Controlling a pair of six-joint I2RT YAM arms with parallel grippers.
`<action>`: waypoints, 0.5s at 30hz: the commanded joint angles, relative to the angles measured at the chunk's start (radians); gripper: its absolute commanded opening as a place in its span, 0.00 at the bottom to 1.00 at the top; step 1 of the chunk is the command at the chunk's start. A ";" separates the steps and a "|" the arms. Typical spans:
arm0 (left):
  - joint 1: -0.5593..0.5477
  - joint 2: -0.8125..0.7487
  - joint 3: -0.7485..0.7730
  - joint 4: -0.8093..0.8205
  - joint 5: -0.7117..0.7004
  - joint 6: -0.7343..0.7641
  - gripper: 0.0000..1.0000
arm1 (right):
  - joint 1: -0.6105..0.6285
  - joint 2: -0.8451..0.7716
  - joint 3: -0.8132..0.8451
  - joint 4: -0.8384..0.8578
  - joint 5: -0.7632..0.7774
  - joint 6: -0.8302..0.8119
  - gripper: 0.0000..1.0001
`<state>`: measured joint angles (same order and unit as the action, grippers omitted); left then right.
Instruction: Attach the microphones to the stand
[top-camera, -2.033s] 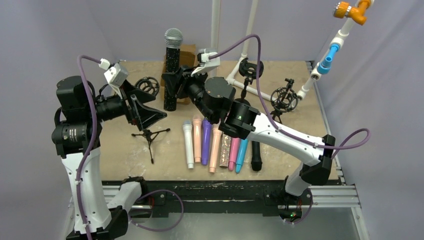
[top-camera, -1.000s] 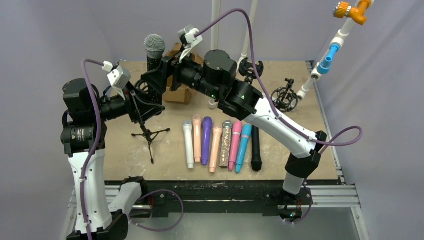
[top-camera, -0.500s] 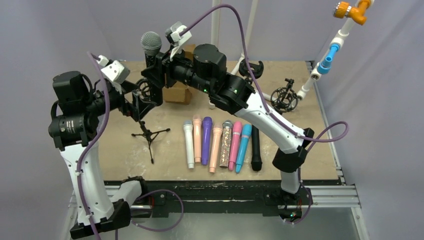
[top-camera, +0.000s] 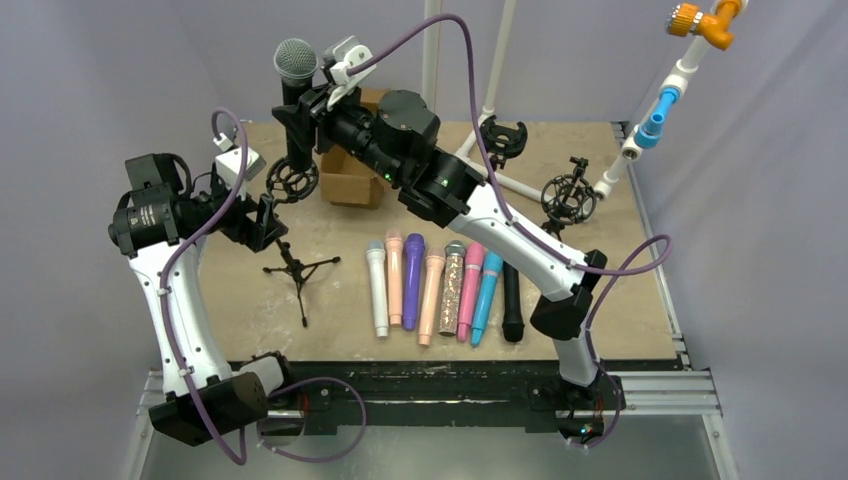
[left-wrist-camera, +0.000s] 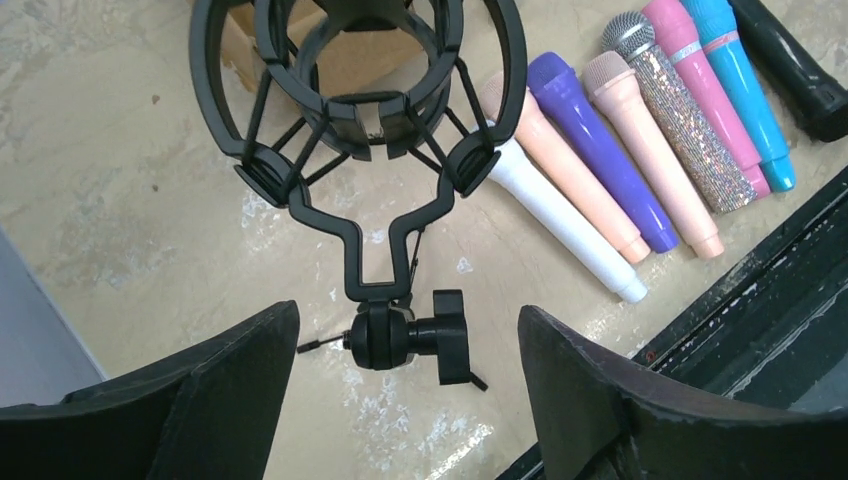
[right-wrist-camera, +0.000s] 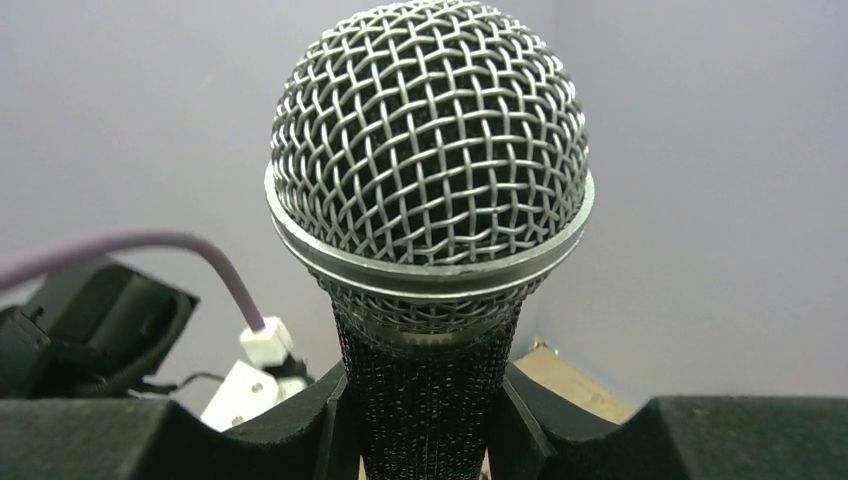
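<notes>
My right gripper (right-wrist-camera: 425, 400) is shut on a black glitter microphone (right-wrist-camera: 430, 150) with a silver mesh head, held upright. In the top view this microphone (top-camera: 295, 90) hangs over the black shock-mount ring (top-camera: 292, 182) of the small tripod stand (top-camera: 296, 268). Whether its lower end is inside the ring I cannot tell. My left gripper (left-wrist-camera: 408, 312) is open, one finger on each side of the mount's stem and knob (left-wrist-camera: 412, 340), touching neither. Several microphones lie in a row on the table: white (top-camera: 376, 290), peach (top-camera: 394, 275), purple (top-camera: 412, 280), peach, silver glitter (top-camera: 451, 285), pink (top-camera: 469, 290), blue (top-camera: 485, 295), black (top-camera: 512, 300).
A cardboard box (top-camera: 350, 188) sits just behind the tripod stand. At the back right, a white pipe frame (top-camera: 520, 185) stands beside two more black shock mounts (top-camera: 503, 135) (top-camera: 568, 195). The purple side walls stand close to both arms.
My right arm has carried the black glitter microphone left and back, to above the tripod stand's ring. My left gripper has started to close around the mount's stem.
</notes>
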<state>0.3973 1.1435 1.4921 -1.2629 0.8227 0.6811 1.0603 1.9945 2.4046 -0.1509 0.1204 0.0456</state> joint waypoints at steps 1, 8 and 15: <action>0.006 -0.017 -0.042 0.027 0.006 0.081 0.76 | 0.001 0.007 0.048 0.176 -0.002 -0.041 0.04; 0.006 -0.011 -0.104 0.090 0.014 0.100 0.43 | 0.003 0.059 0.045 0.202 -0.038 -0.041 0.03; 0.006 -0.001 -0.110 0.045 0.043 0.167 0.26 | 0.004 0.079 0.049 0.196 -0.050 -0.041 0.01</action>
<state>0.3973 1.1408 1.3930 -1.2137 0.8295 0.7753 1.0603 2.0998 2.4142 -0.0162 0.0875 0.0216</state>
